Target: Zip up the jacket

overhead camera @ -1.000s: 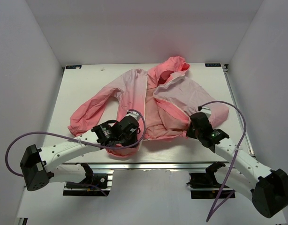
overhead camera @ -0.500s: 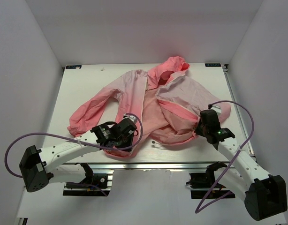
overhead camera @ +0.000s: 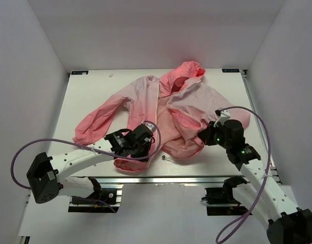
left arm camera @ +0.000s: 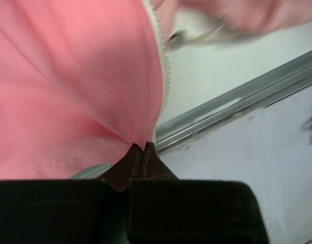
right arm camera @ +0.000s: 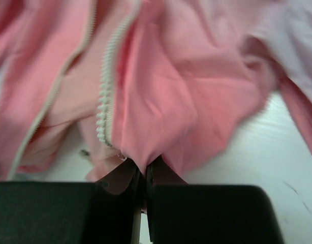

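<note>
The pink hooded jacket [overhead camera: 166, 109] lies open on the white table, hood at the back, its lower front bunched near the front edge. My left gripper [overhead camera: 142, 146] is shut on the jacket's lower left hem; the left wrist view shows coral fabric [left arm camera: 69, 91] pinched at the fingertips, with the white zipper tape [left arm camera: 160, 61] running up beside them. My right gripper [overhead camera: 203, 138] is shut on the right front panel's lower edge; the right wrist view shows pink cloth [right arm camera: 186, 112] clamped between the fingers, with the zipper teeth [right arm camera: 102, 112] just to the left. A small drawstring end [overhead camera: 163, 157] lies on the table between the grippers.
The table's metal front rail [overhead camera: 161, 178] runs just below the jacket hem and also shows in the left wrist view [left arm camera: 232, 101]. The jacket's left sleeve [overhead camera: 97, 119] stretches toward the left side. White walls enclose the table.
My right gripper has risen and turned, lifting the right front panel with it. My left gripper has stayed nearly in place at the hem.
</note>
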`<action>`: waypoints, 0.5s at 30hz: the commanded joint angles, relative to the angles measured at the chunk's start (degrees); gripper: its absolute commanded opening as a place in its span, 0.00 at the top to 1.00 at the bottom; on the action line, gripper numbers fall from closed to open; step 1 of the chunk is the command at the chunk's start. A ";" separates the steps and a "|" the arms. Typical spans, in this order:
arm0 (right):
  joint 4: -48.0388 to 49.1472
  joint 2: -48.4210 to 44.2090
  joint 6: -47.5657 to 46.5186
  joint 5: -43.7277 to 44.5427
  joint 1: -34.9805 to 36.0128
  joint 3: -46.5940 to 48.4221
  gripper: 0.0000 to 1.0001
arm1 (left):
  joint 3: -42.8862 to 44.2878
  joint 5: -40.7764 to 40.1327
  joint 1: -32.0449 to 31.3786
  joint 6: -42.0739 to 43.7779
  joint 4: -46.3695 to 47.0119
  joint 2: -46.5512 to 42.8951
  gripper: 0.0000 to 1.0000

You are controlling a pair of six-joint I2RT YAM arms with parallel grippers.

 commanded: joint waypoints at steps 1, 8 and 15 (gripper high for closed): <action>9.99 -2.22 -4.41 -16.02 -0.11 1.09 1.00 | 6.15 0.46 0.85 2.27 7.11 -0.97 1.00; 8.08 3.66 -6.78 -37.74 -0.02 8.20 1.00 | 9.68 2.04 3.75 6.13 19.43 -4.04 1.00; 8.33 5.16 -11.86 -55.22 0.33 8.73 1.00 | 9.43 6.95 4.81 7.99 30.33 -4.75 1.00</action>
